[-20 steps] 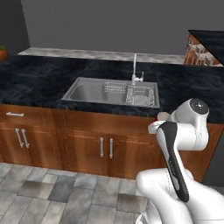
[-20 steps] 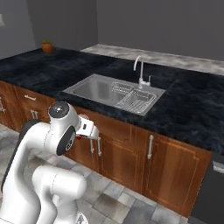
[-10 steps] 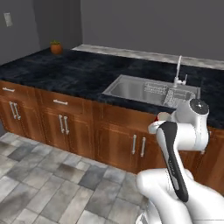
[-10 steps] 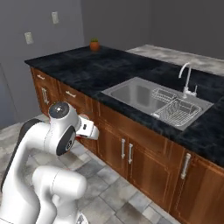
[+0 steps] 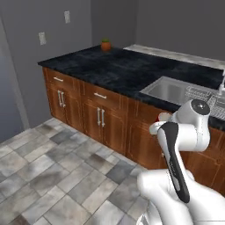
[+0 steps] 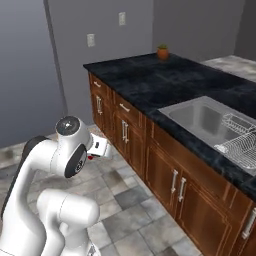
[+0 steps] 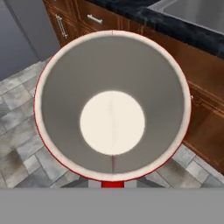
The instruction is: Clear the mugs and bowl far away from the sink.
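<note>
- The red mug (image 7: 112, 105) sits right under the hand camera, its open mouth facing the lens: pale rim, grey inner wall, a cream round floor at the centre, and a thin red edge of the outer wall along the rim from about 4 to 9 o'clock.
- The gripper (image 7: 113, 184) is closed on the red mug; its fingers are hidden behind the rim at 6 o'clock, so the exact contact is probably on the lower wall, though I cannot see it.
- In the left base view a small patch of red shows at the arm's hand, at about 9 o'clock from the round white joint; in the right base view a red sliver peeps beneath the white hand block.
- The mug is held in the air in front of the wooden cabinets (image 5: 102, 115), over the grey tiled floor (image 5: 52, 176), well apart from the countertop.
- The sink (image 6: 202, 120) is set in the black stone counter (image 5: 110, 66); in the right base view it lies at about 3 o'clock from the arm, and in the left base view at about 1 o'clock.
- A wire dish rack (image 6: 240, 137) rests in the sink's right part.
- A small potted plant (image 5: 105, 45) stands at the counter's back corner, far from the sink.
- Two wall outlets (image 5: 42, 38) are on the grey wall behind the counter's end.
- In the hand view, cabinet fronts with metal handles (image 7: 94, 19) run across the top, from 11 to 3 o'clock around the mug.
</note>
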